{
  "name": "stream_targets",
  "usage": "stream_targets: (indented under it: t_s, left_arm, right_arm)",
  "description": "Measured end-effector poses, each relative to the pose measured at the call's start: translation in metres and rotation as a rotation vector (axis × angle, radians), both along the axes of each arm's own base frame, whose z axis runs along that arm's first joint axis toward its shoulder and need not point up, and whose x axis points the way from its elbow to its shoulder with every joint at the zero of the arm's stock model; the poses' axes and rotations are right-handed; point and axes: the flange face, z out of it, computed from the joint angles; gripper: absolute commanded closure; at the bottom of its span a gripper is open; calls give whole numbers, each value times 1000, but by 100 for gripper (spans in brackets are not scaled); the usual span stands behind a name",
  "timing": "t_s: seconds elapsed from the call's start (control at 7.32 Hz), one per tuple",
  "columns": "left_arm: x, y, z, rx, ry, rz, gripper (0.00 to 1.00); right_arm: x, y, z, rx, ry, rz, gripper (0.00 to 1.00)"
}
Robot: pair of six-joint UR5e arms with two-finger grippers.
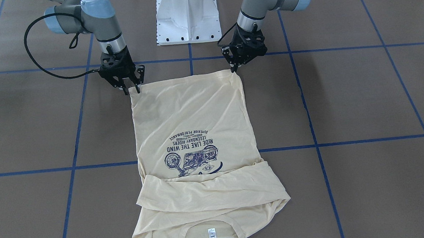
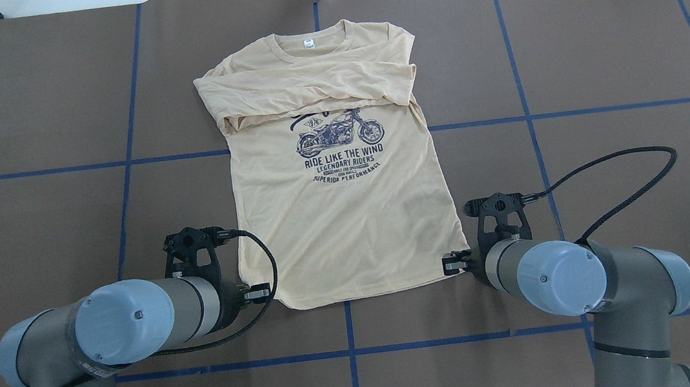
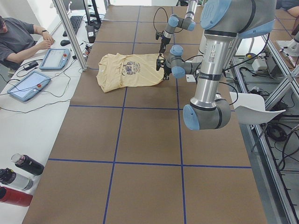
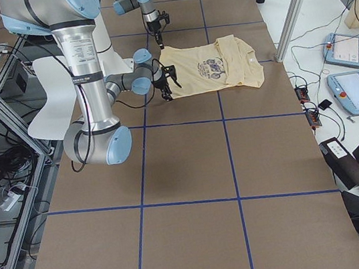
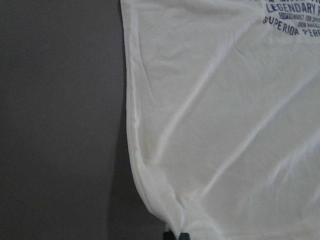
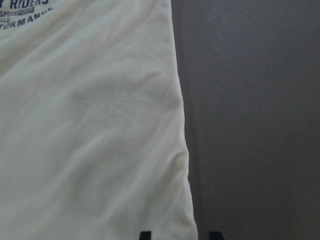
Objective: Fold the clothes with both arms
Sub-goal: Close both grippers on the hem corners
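The pale cream-yellow T-shirt [image 1: 193, 112] lies flat and print up on the brown table, its sleeves folded across the chest and its collar on the side away from the robot; it also shows in the overhead view [image 2: 348, 219]. My left gripper [image 1: 235, 70] is shut on the hem corner on its side; the left wrist view shows its tips [image 5: 176, 235] pinched on gathered cloth. My right gripper [image 1: 132, 90] is at the other hem corner with its jaws apart. In the right wrist view [image 6: 180, 234] the shirt's edge runs between the two fingertips.
The white pedestal base [image 1: 187, 17] stands just behind the hem, between the arms. Blue tape lines cross the table. In the left view an operator [image 3: 14, 39] sits at a side bench with tablets, and bottles [image 3: 18, 179] lie near the corner.
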Motion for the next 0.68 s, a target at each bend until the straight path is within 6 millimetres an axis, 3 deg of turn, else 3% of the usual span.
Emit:
stream_targets:
  t_s: [0.27,0.68]
  left_arm:
    - [-1,0,0,0,1,0,100]
    - [-3,1,-3,2,6,0,100]
  right_arm:
    - [-3,4,1,-9,-2,4,100]
    - [0,5,1,-12,-3,7,100]
